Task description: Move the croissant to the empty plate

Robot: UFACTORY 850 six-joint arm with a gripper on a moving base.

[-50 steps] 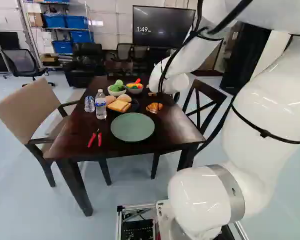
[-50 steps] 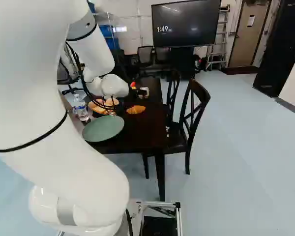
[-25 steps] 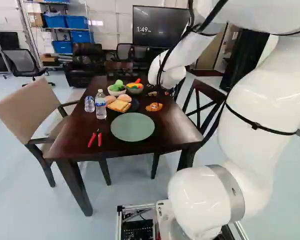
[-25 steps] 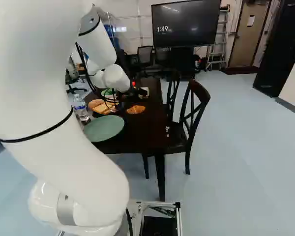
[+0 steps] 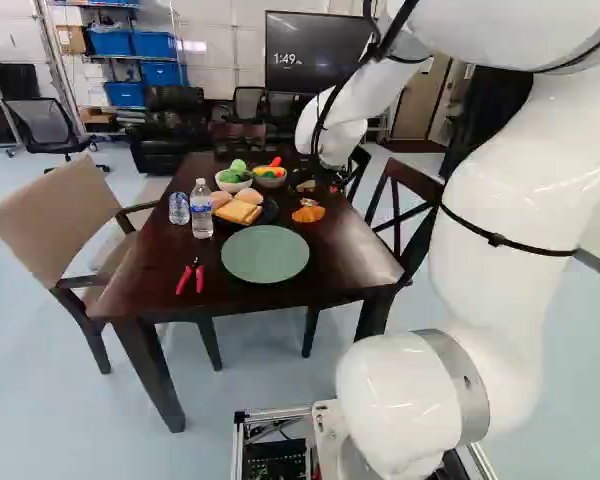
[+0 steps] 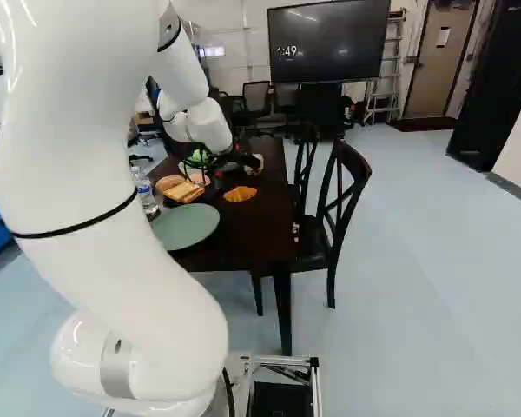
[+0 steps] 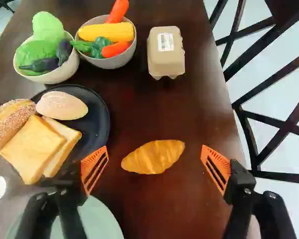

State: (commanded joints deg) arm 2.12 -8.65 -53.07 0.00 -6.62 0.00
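Landmark: the round, pale green plate [image 5: 265,254], seen whole in the left base view. The right base view has the white arm [image 6: 104,174] across its near side; the wrist view catches only part of it.

Only the left base view gives the red-handled pliers [image 5: 190,275], on the dark wood table [image 5: 325,265] beside the green plate. Wrist view alone spells out the contents of the two bowls well past the plate: green leafy and dark purple pieces in the cream bowl [image 7: 65,72], yellow, green and orange pieces in the beige bowl [image 7: 120,60]. Same view gives a clean look at a small tan carton [image 7: 166,52], also well past the plate.

Hard to make out: the black gripper [image 6: 234,162] is a small dark shape in both base views, its fingers not readable there. The black plate [image 7: 100,117] just past the green one is partly covered by bread. Of the clear plastic bottle with a blue label [image 5: 202,210], the right base view shows only part, the arm crossing in front.

Golden-brown croissant [image 7: 153,157]: on the table near the green plate, past it and off to its right as the left base view has it. In the wrist view it lies crosswise between the orange pads [image 7: 94,168], with a gap showing at either end. Fingers spread wide, nothing gripped. Height of the fingertips over the croissant: cannot tell.
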